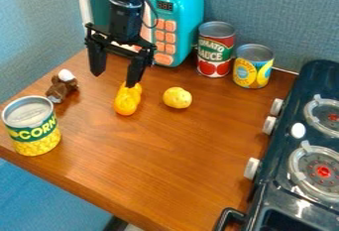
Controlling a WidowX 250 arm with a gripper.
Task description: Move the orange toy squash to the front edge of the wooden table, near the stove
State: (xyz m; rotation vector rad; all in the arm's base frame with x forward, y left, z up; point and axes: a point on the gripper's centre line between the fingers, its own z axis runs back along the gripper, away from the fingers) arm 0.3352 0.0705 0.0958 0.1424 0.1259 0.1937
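One smooth metal can (31,126) leads us off at the far left, a neat cylinder in a green-and-yellow wrapper, upright on the glossy, grained wooden table (152,150). Next along, a small brown toy (63,86) with a rounded white end! Then the black, angular claw (114,80), hanging with its fingers spread wide and nothing between them, one tip right by the top of the lumpy, elongated orange-yellow toy (127,100); whether they touch, I can't tell. Behind, a boxy teal toy microwave (189,7) with rounded edges. Onward to a roundish yellow toy (177,97), then a shiny red-labelled can (215,49), a squat yellow-and-blue can (253,66), and the dark stove (271,175) with circular burners and pale knobs
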